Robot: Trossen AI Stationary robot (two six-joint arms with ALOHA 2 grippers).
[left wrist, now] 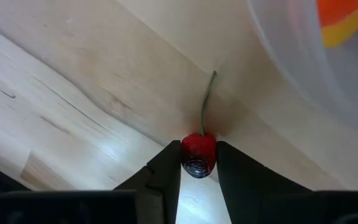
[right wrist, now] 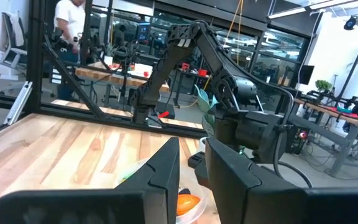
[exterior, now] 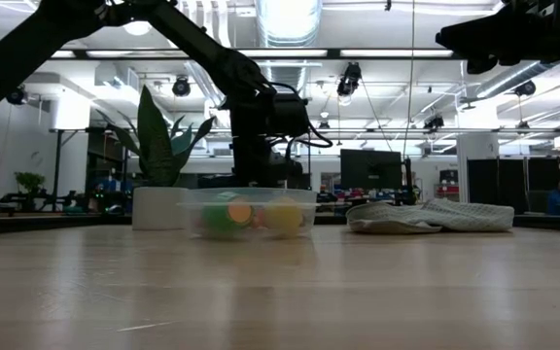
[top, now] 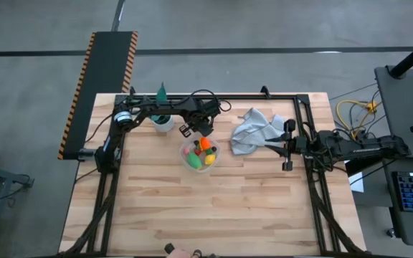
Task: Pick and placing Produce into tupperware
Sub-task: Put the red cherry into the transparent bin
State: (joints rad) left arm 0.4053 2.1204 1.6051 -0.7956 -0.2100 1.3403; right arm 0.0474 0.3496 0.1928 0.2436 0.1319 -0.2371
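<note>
Left tool: the left tool (left wrist: 199, 163) is closed on a small red cherry (left wrist: 198, 154). The two dark fingers press the fruit from both sides, and the thin green stem points away from them, over the wood.

Cherry, handling: I judge it very light, hard and smooth, so it can slip or turn between the fingers. The round body is the right place to hold it; the stem looks too thin and would bend.

Tupperware: the clear round tupperware (top: 200, 157) stands in the middle part of the surface (top: 214, 215), nearer to the far edge. It already holds green, orange, yellow and red pieces. It looks light too, so a push on the rim could slide it.

Left arm pose: the arm reaches from the far left corner along the far edge, and its wrist bends down, just beside the far rim of the tub. A curved clear wall shows close to the cherry in the left wrist view.

Right arm: it waits at the right edge, level with the tub. The right tool (right wrist: 192, 171) has its fingers close together with a narrow gap, and nothing is between them.

Other things: a potted plant (top: 161, 118) stands near the far edge, and a grey cloth (top: 255, 131) lies between the tub and the right arm.
</note>
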